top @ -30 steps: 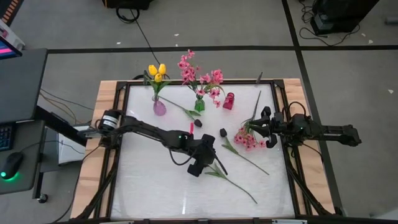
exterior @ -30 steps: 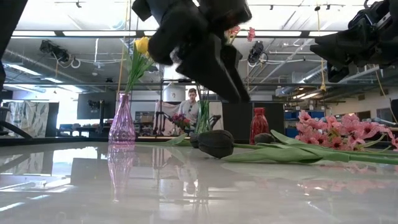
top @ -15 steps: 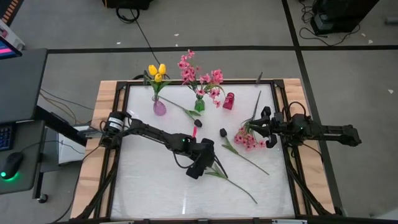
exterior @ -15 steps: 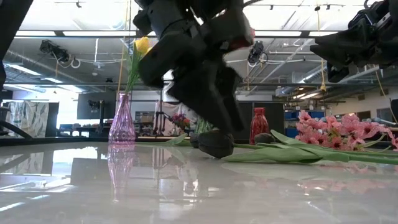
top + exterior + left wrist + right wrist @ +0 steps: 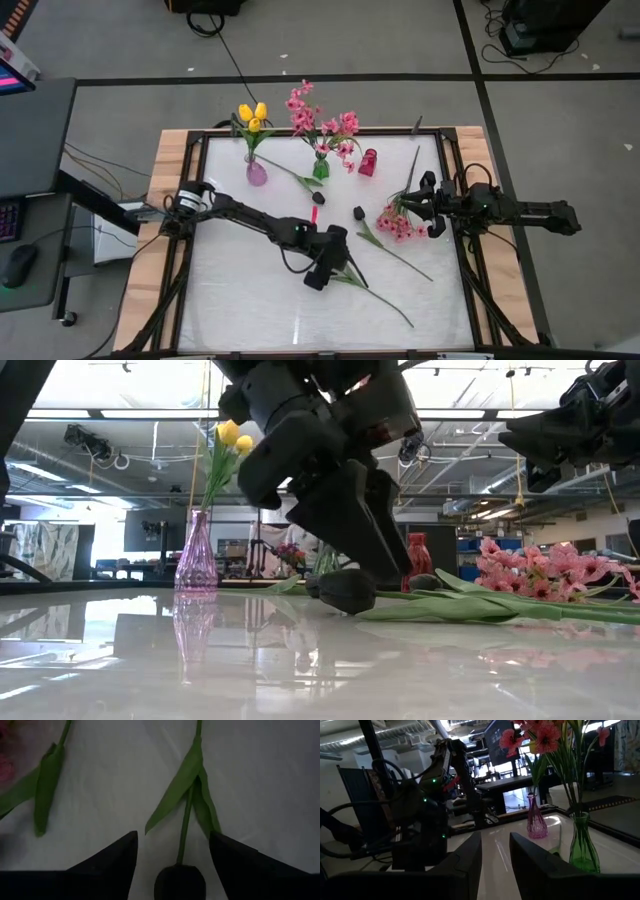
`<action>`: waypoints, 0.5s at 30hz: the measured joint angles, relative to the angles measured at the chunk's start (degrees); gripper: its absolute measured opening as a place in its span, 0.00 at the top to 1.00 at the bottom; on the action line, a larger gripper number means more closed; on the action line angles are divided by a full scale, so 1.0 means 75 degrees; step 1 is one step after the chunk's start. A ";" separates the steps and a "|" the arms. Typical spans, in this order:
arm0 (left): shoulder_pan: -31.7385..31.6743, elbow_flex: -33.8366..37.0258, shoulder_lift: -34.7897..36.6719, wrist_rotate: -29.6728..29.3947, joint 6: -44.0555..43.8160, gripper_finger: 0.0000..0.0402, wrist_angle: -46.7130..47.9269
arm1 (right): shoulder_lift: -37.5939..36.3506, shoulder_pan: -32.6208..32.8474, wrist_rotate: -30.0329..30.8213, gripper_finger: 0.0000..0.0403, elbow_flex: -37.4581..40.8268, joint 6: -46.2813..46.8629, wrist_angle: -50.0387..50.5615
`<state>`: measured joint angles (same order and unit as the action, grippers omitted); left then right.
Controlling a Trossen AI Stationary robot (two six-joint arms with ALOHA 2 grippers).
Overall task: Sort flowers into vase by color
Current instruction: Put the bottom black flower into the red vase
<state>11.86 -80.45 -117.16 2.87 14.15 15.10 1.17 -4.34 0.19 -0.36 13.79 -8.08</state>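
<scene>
My left gripper [image 5: 332, 270] is open and low over the table's middle. Its fingers stand on either side of a near-black tulip's head [image 5: 180, 881] without touching it. That tulip lies flat, its green stem [image 5: 382, 300] running toward the near right. A second dark tulip [image 5: 358, 212] and a pink spray [image 5: 395, 222] lie on the table. My right gripper [image 5: 425, 205] hovers open by the pink spray at the right. Yellow tulips stand in a purple vase [image 5: 257, 173], and pink blossoms in a green vase [image 5: 320, 168].
A red vase [image 5: 367, 162] stands at the far side beside the green one. A small red piece [image 5: 312, 213] and a dark tulip head [image 5: 318, 197] lie near the centre. The near left of the white tabletop [image 5: 240, 300] is bare. A person shows in the room beyond [image 5: 308, 525].
My left gripper has moved a little toward the near edge and come down, from above the dark tulip's head to just over the table with its fingers either side of the head. The flowers and my right arm have stayed put.
</scene>
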 joint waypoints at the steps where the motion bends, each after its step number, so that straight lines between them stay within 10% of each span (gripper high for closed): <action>1: 0.0000 0.0003 0.0000 0.0006 -0.0003 0.41 -0.0043 | 0.0000 -0.0003 0.0000 0.73 0.0000 0.0001 0.0003; 15: 0.0071 0.0006 -0.0344 0.0182 0.0136 0.54 -0.0380 | 0.0000 0.0000 0.0017 0.73 0.0000 0.0001 0.0004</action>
<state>12.39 -80.40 -119.74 4.24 15.17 12.25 1.17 -4.34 0.32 -0.36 13.80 -8.05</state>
